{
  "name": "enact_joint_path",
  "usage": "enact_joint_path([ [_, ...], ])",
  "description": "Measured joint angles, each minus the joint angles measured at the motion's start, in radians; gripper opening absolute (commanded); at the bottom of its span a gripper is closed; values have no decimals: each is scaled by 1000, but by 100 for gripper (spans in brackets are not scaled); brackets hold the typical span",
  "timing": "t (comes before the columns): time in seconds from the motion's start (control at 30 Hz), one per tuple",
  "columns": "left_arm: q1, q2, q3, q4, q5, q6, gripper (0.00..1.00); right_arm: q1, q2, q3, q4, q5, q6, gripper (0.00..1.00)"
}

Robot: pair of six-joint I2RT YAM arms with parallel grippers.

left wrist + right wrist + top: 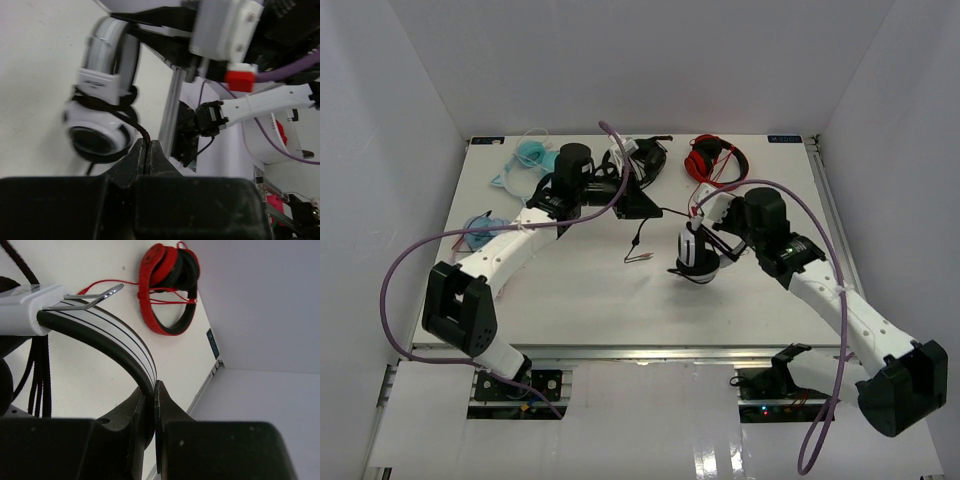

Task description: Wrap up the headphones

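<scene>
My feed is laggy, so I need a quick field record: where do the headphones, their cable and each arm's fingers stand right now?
headphones: white pair, mid-table, at the right arm
cable: thin, black, looped around the band above one cup
left fingers: shut on the cable
right fingers: shut on the white headband
other pairs: red-and-black pair and black pair, far edge

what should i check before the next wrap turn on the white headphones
1. right gripper shut on headband: ok
2. left gripper pinching cable: ok
3. loops seated around white headphones above the cup: ok
4. whole cable wound: not ok, plug end hangs loose in the air
5. red pair apart from the work: ok
6. cable taut enough: cannot tell
</scene>
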Motion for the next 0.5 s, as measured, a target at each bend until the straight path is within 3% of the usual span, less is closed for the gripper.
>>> enact_joint_path([
  [0.1,-76,-31,-22,48,-19,-81,0,55,96,13,163,147,89,8],
  [0.23,-166,-31,-53,88,-92,-151,2,74,183,82,259,288,194,8],
  [0.37,-200,-29,-99,168,-206,-207,14,73,230,161,227,354,346,8],
  [0.5,-224,-28,-146,256,-334,-247,22,43,248,235,100,300,544,8],
])
